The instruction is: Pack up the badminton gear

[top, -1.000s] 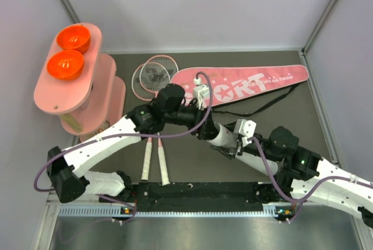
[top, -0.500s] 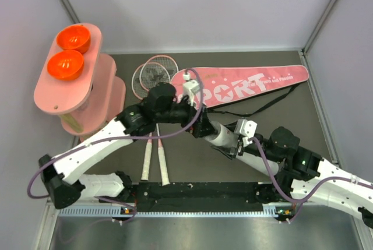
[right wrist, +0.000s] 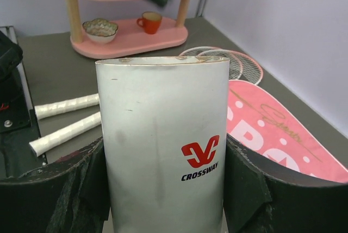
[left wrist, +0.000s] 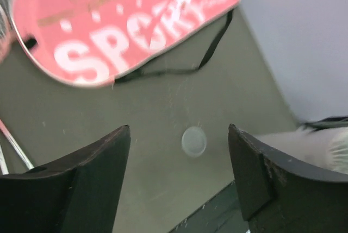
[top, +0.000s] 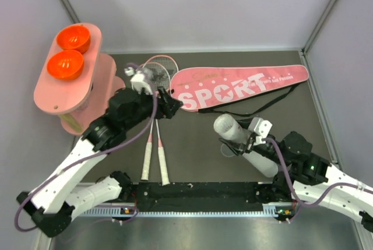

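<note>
The long white cardboard tube, marked "CROSSWAY", also shows in the right wrist view. My right gripper is shut on it and holds it tilted above the table. My left gripper is open and empty, between the racket heads and the bag. Two pink-framed rackets lie crossed, with their white handles toward the arms. The pink "SPORT" bag lies flat at the back with its black strap beside it. A shuttlecock's feathers show in the tube's open upper end.
A small round pale disc lies on the table beside the tube. A pink oval stand with two orange bowls stands at the back left. Its lower shelf holds a cup and a bowl.
My left gripper has pulled away from the tube's upper end and swung left toward the racket heads. The right gripper has kept the tube and drawn slightly right and nearer.
</note>
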You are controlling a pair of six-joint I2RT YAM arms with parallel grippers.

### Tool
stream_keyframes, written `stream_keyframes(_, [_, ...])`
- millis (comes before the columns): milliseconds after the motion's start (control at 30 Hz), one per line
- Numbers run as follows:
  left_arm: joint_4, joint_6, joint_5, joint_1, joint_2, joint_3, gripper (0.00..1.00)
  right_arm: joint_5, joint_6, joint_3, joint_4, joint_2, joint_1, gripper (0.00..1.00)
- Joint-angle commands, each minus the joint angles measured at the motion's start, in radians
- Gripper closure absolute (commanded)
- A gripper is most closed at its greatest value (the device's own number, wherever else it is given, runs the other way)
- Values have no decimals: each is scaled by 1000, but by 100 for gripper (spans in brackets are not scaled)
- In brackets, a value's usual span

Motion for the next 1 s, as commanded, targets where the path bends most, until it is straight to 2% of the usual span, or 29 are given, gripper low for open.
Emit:
stream_keyframes(0, [8,-40,209,-3,190,-84,31,77,57,-31,32,-75,3,62])
stream_keyframes(67, [17,-46,229,-32,306,-85,35,96,56,-36,30,-110,3,62])
stream_keyframes(200, [0,-40,166,-169,498,-11,39,104,59,-32,16,-164,3,62])
stream_keyframes(300, [27,-56,158,-226,646,38,48,106,62,-34,10,-193,3,62])
stream_keyframes(433, [42,-60,158,-292,831,122,55,118,62,-28,-17,-213,3,62])
stream_keyframes(600, [90,-40,147,-380,914,198,55,133,64,-19,-59,-237,1,63])
stream_keyframes(767, [149,-33,175,-417,996,239,62,149,59,-14,-80,-274,3,63])
stream_keyframes(967, [134,-39,103,-457,1094,320,67,170,57,17,-142,-302,3,63])
